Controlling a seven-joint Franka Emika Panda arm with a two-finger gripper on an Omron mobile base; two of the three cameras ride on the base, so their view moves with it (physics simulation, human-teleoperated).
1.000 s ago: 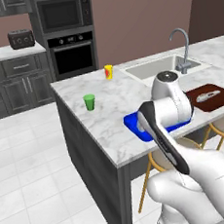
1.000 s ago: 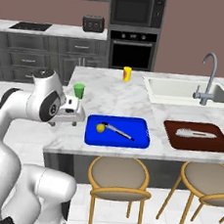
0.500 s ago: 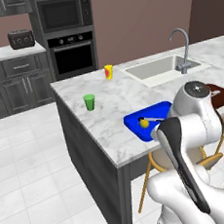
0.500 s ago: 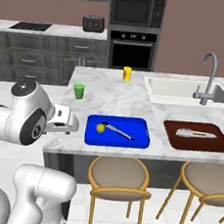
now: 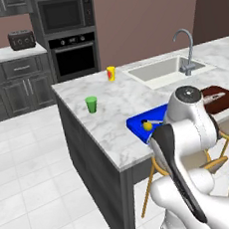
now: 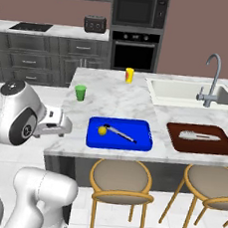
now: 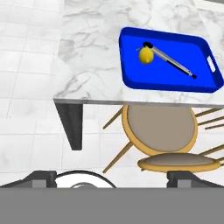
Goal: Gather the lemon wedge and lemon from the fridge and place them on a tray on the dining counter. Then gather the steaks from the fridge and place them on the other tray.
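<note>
A small yellow lemon [image 7: 145,55] is seen lying in the blue tray [image 7: 201,85] on the dining counter [image 6: 112,98], touching a thin dark tool [image 7: 173,62]. The gripper [image 7: 111,177] is held off the counter's edge, above the floor, and nothing is gripped; the fingers look spread wide, though only their tips are shown. The lemon is probably light, firm and smooth, so it could roll. It is best pinched across its round middle.

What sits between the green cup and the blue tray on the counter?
Nothing: in the right base view, bare marble separates the green cup from the blue tray.
</note>
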